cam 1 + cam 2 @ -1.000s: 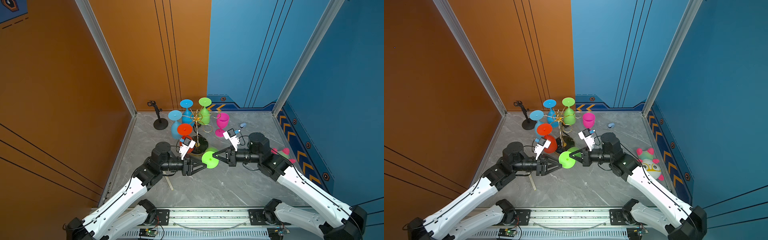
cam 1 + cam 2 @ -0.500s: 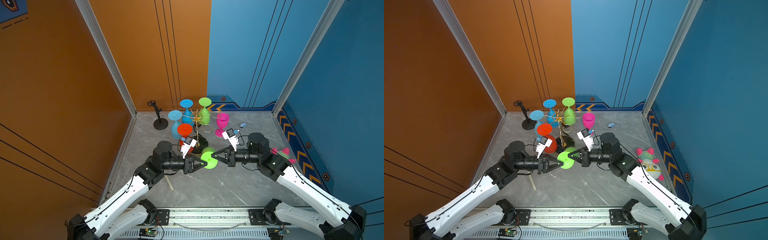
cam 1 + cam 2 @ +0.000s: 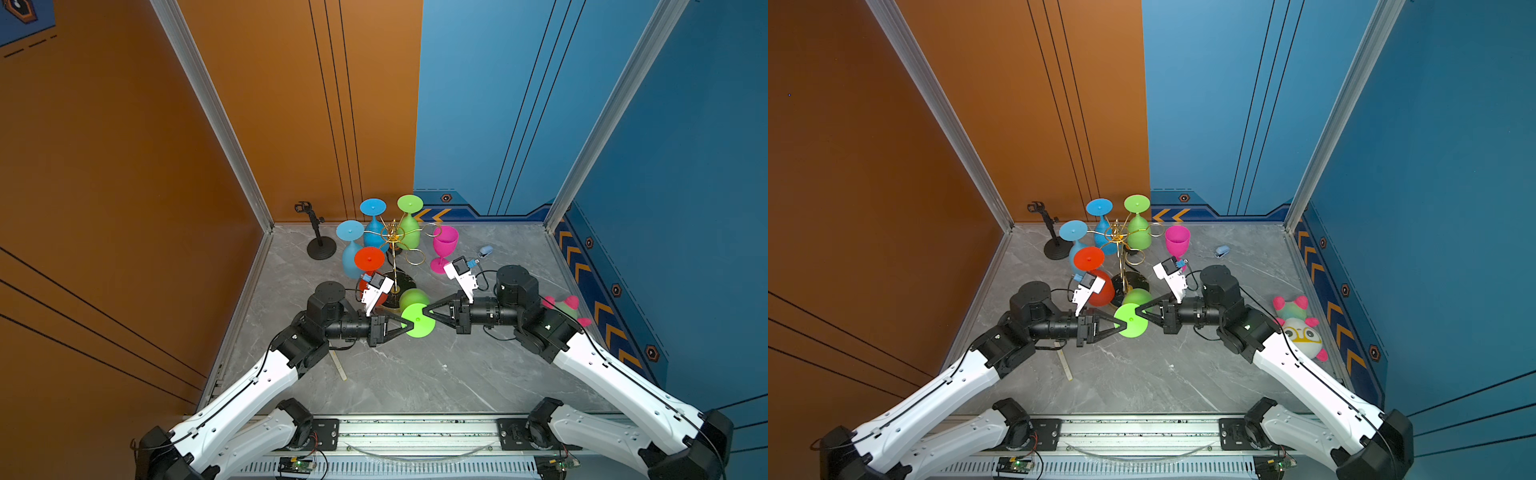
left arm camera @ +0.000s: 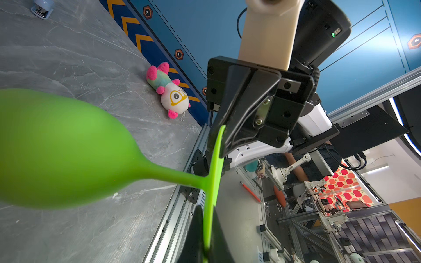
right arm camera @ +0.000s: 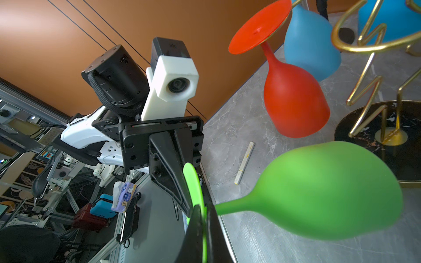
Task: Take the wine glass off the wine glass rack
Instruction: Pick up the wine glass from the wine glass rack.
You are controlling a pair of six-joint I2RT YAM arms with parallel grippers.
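Since a second ago, left gripper point(image 3: 406, 323) goes from apart to clamped on green wine glass point(image 3: 419, 326) foot, 9 o'clock edge; right gripper point(image 3: 430, 311) clamped at 3 o'clock. Glass hangs off wine glass rack point(image 3: 392, 239), at its 6 o'clock; handover likely.

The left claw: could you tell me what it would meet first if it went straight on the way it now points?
The left claw is shut on the foot of the green wine glass, so that comes first; just beyond, the right claw grips the foot's opposite edge, probably in line.
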